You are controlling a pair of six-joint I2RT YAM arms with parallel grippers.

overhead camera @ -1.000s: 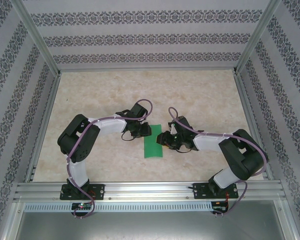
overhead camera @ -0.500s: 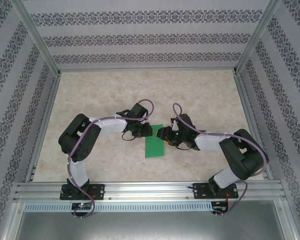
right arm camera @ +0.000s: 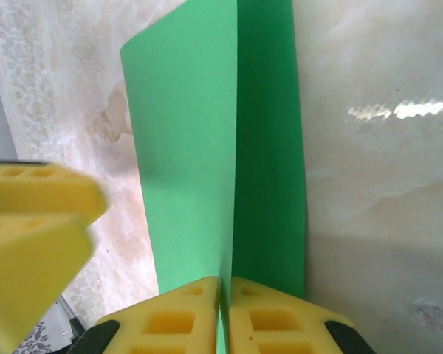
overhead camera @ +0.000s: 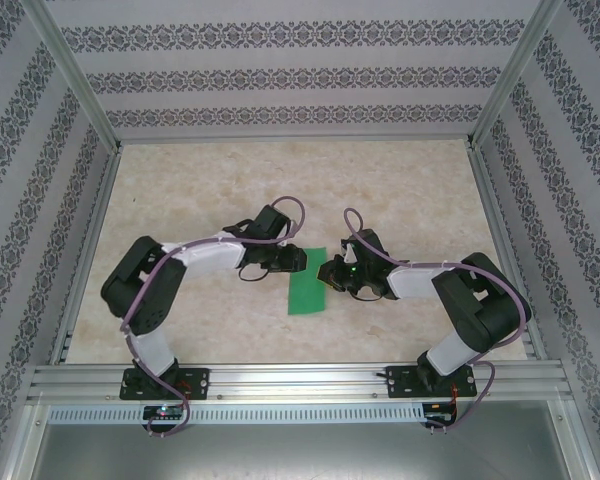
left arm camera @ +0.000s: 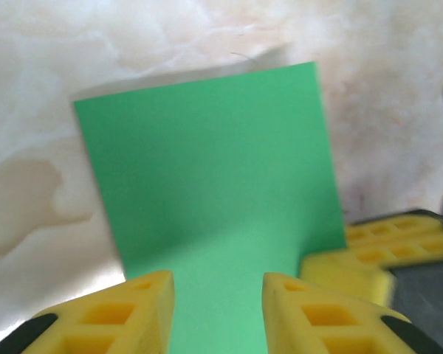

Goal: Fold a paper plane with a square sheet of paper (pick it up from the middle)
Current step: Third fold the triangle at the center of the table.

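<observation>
Green square sheet of paper [overhead camera: 306,292] seemingly just creased in half, no plane yet; right tool [right arm camera: 225,284] pinches its 1 o'clock edge, left tool [left arm camera: 218,284] part-open, empty, at 11 o'clock.

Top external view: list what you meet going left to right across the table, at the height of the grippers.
left arm's elbow → left gripper → green paper → right gripper → right arm's elbow
</observation>
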